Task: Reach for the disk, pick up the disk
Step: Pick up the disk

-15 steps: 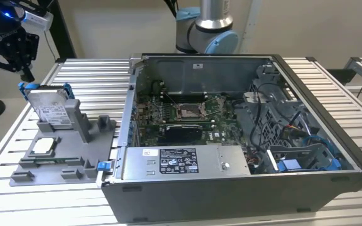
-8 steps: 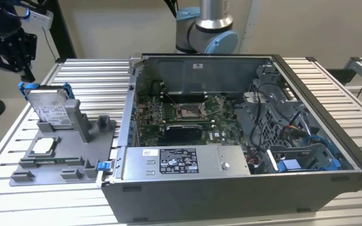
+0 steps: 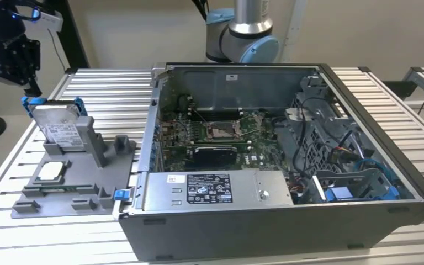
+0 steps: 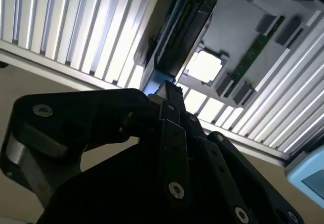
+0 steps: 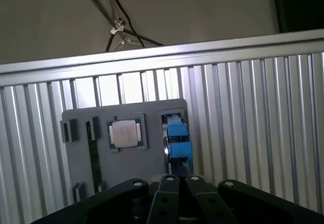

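The disk (image 3: 57, 126) stands upright on its edge in a slot of the grey holder (image 3: 79, 185) at the exterior view's left. It is silver-grey with a white label and blue rails. My black gripper (image 3: 29, 85) hangs just above and behind its top edge, apart from it. In the first wrist view the disk (image 5: 177, 139) shows edge-on as a blue strip just beyond my gripper (image 5: 181, 179), whose fingers sit together with nothing between them. In the second wrist view the gripper (image 4: 168, 88) points at the disk's (image 4: 185, 27) dark side.
A small square silver chip (image 3: 51, 171) lies in the grey holder in front of the disk. An open computer case (image 3: 286, 160) with a grey stickered box (image 3: 212, 190) stands at the exterior view's right. The slatted metal table (image 3: 109, 88) carries everything.
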### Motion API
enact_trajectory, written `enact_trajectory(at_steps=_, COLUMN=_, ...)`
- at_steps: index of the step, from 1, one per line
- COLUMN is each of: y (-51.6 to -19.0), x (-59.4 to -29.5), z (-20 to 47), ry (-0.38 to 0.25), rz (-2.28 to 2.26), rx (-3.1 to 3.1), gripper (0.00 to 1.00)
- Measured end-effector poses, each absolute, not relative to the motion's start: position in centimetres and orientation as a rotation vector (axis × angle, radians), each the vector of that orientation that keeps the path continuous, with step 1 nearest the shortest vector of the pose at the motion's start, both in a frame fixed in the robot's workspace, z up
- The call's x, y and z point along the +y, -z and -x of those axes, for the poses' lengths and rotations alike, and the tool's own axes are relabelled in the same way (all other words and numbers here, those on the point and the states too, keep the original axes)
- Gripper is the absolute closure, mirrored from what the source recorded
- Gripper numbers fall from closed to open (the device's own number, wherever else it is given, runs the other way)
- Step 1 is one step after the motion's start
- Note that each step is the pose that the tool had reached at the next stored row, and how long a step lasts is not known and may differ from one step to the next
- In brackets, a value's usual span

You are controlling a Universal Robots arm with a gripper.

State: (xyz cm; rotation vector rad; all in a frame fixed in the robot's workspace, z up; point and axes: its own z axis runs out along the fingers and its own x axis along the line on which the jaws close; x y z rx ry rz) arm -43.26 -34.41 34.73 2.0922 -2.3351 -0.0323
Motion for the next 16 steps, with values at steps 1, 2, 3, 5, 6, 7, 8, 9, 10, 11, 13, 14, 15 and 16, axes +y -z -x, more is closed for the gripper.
enact_trajectory(at_steps=1, y=-34.73, x=-34.42, z=43.26, ry=0.032, rz=-2.093, rx=-2.334, gripper=1.0)
enact_trajectory(at_steps=2, y=-34.74, x=-34.42, z=43.26, ry=0.032, rz=-2.093, rx=-2.334, gripper=1.0)
enact_trajectory(at_steps=3, y=-34.74, x=-34.42, z=43.26, ry=0.032, rz=-2.093, rx=-2.334, gripper=0.0)
enact_trajectory(at_steps=5, y=-34.75, x=-34.42, z=43.26, ry=0.032, rz=-2.093, rx=-2.334, gripper=0.0)
enact_trajectory(at_steps=6, y=-34.75, x=-34.42, z=43.26, ry=0.032, rz=-2.093, rx=-2.333, gripper=0.0)
enact_trajectory(at_steps=7, y=-34.75, x=-34.42, z=43.26, ry=0.032, rz=-2.093, rx=-2.333, gripper=0.0)
enact_trajectory(at_steps=8, y=-34.74, x=-34.42, z=43.25, ry=0.033, rz=-2.093, rx=-2.333, gripper=0.0)
enact_trajectory(at_steps=9, y=-34.71, x=-34.42, z=43.22, ry=0.032, rz=-2.093, rx=-2.333, gripper=0.0)
enact_trajectory(at_steps=10, y=-34.66, x=-34.41, z=43.17, ry=0.032, rz=-2.094, rx=-2.333, gripper=0.0)
enact_trajectory(at_steps=11, y=-34.58, x=-34.39, z=43.12, ry=0.032, rz=-2.094, rx=-2.333, gripper=0.0)
enact_trajectory(at_steps=13, y=-34.29, x=-34.3, z=43.01, ry=0.032, rz=-2.096, rx=-2.331, gripper=0.0)
enact_trajectory(at_steps=14, y=-34.12, x=-34.2, z=42.97, ry=0.032, rz=-2.098, rx=-2.329, gripper=0.0)
enact_trajectory(at_steps=15, y=-33.95, x=-34.05, z=42.96, ry=0.032, rz=-2.101, rx=-2.326, gripper=0.0)
enact_trajectory(at_steps=16, y=-33.75, x=-33.89, z=42.96, ry=0.032, rz=-2.105, rx=-2.323, gripper=0.0)
